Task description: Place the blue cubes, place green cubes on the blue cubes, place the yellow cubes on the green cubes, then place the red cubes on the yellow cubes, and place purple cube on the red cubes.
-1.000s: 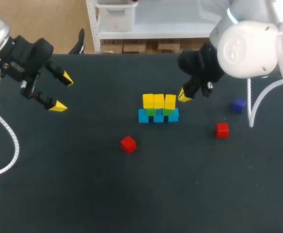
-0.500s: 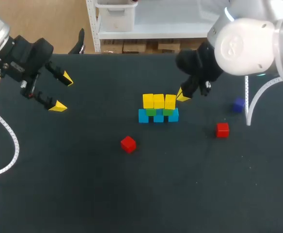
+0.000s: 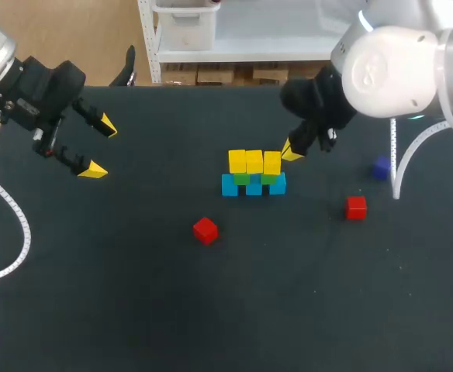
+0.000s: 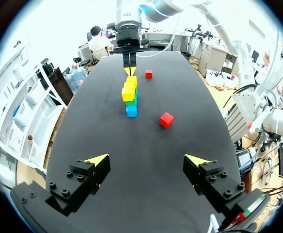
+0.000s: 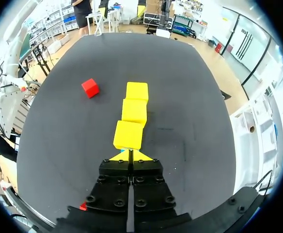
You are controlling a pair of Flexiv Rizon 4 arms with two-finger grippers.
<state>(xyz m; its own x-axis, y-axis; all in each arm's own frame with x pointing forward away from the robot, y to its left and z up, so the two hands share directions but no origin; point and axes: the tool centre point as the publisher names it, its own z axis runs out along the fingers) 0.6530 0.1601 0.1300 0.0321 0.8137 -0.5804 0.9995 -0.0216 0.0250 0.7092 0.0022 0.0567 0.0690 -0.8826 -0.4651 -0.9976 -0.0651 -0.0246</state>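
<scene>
The stack stands mid-table: three blue cubes point(image 3: 254, 188) at the base, two green cubes point(image 3: 242, 179) on them and three yellow cubes point(image 3: 254, 161) in a row on top. My right gripper point(image 3: 292, 151) is shut and empty, its tips just beside the rightmost yellow cube point(image 5: 129, 134), right in front of it in the right wrist view. One red cube point(image 3: 205, 230) lies in front of the stack and another red cube point(image 3: 356, 207) to its right. Further right sits the purple cube point(image 3: 380, 168). My left gripper point(image 3: 100, 147) hangs open at the far left, empty, well away from the stack point(image 4: 130, 94).
A white cable point(image 3: 13, 225) curves over the table's left side, and another cable point(image 3: 403, 167) hangs near the purple cube. The table point(image 3: 133, 310) is dark and bare in front of the stack but for one red cube.
My right gripper has edged slightly left and toward the table's far side, staying shut beside the rightmost yellow cube. The left arm and all cubes are unmoved.
</scene>
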